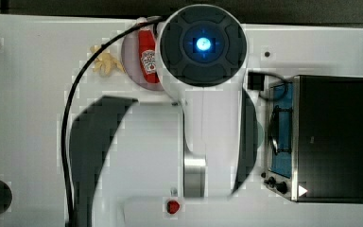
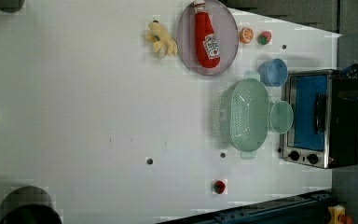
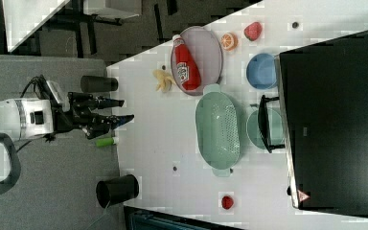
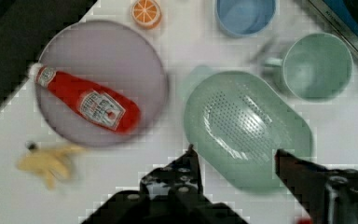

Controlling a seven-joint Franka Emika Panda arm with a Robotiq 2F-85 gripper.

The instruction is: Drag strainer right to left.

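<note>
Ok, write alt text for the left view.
A pale mint-green oval plastic strainer sits on a white table beside a round green mug and a silver toaster oven. Beyond it, a red ketchup bottle lies on a round grey plate, near a blue cup.

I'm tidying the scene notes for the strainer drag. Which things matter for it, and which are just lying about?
For the job:
- strainer
- gripper, open, holding nothing

Lying about:
- green mug
- blue cup
- ketchup bottle on grey plate
- banana
- orange half
- toaster oven
</note>
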